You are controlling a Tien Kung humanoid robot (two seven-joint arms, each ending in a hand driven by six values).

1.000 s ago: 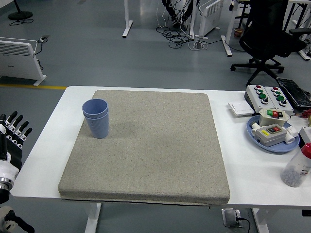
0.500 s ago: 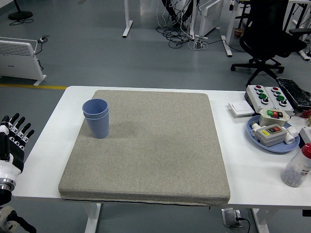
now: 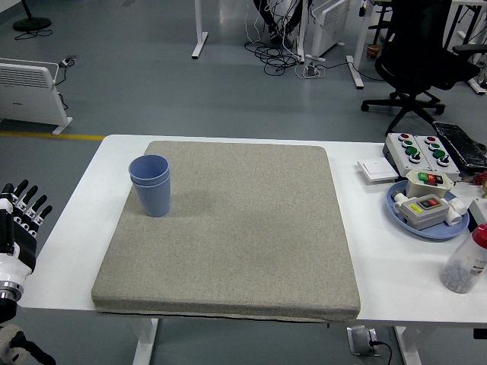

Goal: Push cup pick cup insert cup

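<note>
Two blue ribbed cups (image 3: 151, 185) stand nested, one inside the other, upright on the far left part of the grey mat (image 3: 243, 243). My left hand (image 3: 19, 217) is at the picture's left edge, beside the table's near left corner and well apart from the cups. Its fingers are spread and hold nothing. The right arm does not show.
On the white table (image 3: 76, 220) at the right lie a blue plate (image 3: 396, 204) with switch boxes, a button box (image 3: 418, 150), a white switch plate (image 3: 377, 169) and a red-capped clear bottle (image 3: 466, 262). An office chair stands on the floor behind.
My left hand has sunk slightly lower at the left edge. The cups have not moved.
</note>
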